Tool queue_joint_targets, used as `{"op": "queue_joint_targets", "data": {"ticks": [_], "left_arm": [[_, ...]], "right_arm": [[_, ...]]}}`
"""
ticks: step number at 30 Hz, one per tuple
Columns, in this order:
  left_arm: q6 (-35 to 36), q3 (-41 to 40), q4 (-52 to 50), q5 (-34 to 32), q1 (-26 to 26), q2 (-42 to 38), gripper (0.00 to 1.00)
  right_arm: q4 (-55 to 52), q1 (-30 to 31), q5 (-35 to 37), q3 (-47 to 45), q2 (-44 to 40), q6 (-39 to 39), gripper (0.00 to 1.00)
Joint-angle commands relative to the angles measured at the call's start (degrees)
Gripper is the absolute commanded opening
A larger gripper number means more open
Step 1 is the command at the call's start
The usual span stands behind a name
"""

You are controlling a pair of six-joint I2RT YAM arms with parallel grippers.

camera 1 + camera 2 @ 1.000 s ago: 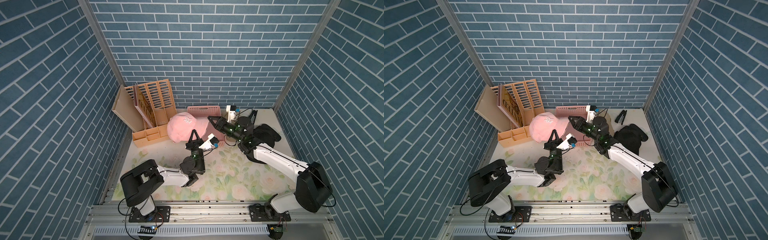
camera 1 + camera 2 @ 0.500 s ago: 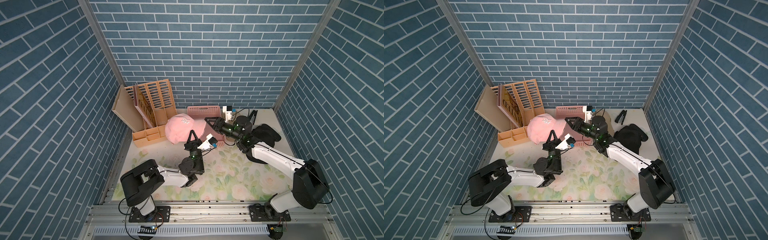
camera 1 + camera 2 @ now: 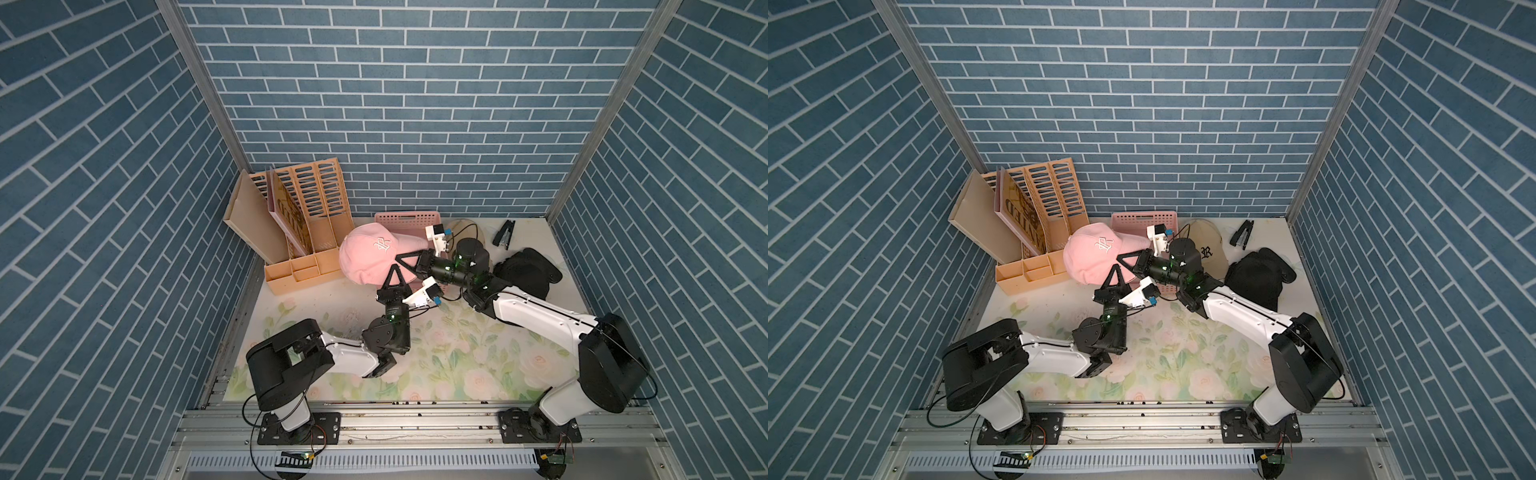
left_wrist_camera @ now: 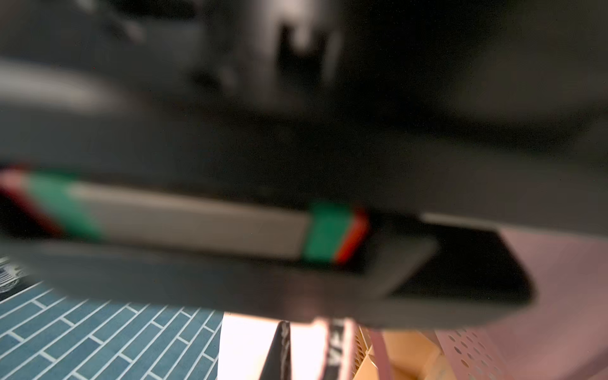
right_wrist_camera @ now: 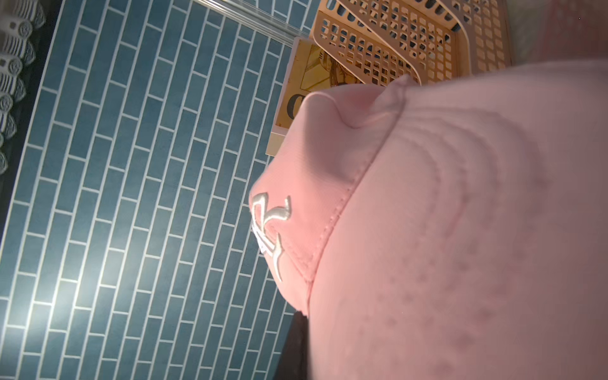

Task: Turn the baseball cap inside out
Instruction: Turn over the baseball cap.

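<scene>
Right claw (image 3: 401,259) closed in on the pink cap (image 3: 368,255)

Since a second earlier, the right claw had edged nearer the peach organiser (image 3: 299,266) and ended against the cap's brim (image 5: 460,230), which filled the right wrist view. The pink cap had hardly shifted: it hung tilted just beside the organiser's front tray. Its crown was still domed outward with the white logo (image 5: 271,230) showing, so the turning had not begun; the approach looked like a second hold being set before the crown could be pushed through (a judgement only). The left claw (image 3: 394,272) had its fingers together at the cap's lower edge, away from the organiser, and seemed to pinch the fabric there. Its wrist view was too blurred to confirm that. The right claw's jaws had just clamped on the brim.
</scene>
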Motion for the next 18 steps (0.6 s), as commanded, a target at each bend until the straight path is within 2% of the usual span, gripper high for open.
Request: {"op": "queue_joint_targets", "data": {"ticks": [1,2,3,6,7,8,10,12,13,18], "left_arm": [[-3.81,-0.07,2.58,2.24,-1.62,-2.65,0.00],[-4.21,-0.25,2.67,1.84,-1.74,-2.65,0.00],[-4.76,-0.32,2.67,1.39,-1.79,-2.73,0.09],[-8.80,-0.31,-0.44,0.01,-2.48,-4.37,0.50],[-13.38,0.41,-7.15,-0.67,-2.73,-6.28,0.64],[-18.97,1.35,-16.75,-0.63,-2.91,-8.61,0.72],[-36.11,4.80,-43.89,4.34,-3.02,-15.45,0.99],[-47.49,6.74,-55.81,9.89,-2.66,-20.89,1.00],[-50.61,6.53,-57.47,11.66,-2.62,-23.33,1.00],[-57.01,7.06,-63.53,13.10,-2.50,-29.51,1.00]], "right_arm": [[1.83,0.85,-2.96,0.24,1.13,-6.29,0.00],[1.61,0.76,-3.33,0.63,1.63,-6.28,0.00],[1.46,0.67,-3.71,1.15,2.01,-6.30,0.00],[0.00,0.31,-3.76,2.38,2.44,-7.84,0.00],[-1.31,-0.01,-3.24,3.01,2.45,-8.98,0.00],[-2.79,-0.45,-3.01,3.65,2.64,-10.05,0.00],[-3.93,-2.01,-3.57,4.63,2.96,-11.17,0.00],[-4.55,-3.73,-3.97,5.29,2.88,-11.88,0.00],[-5.23,-4.58,-4.02,5.42,2.62,-12.71,0.00],[-8.38,-7.66,-4.11,4.75,0.61,-16.16,0.00]]}}
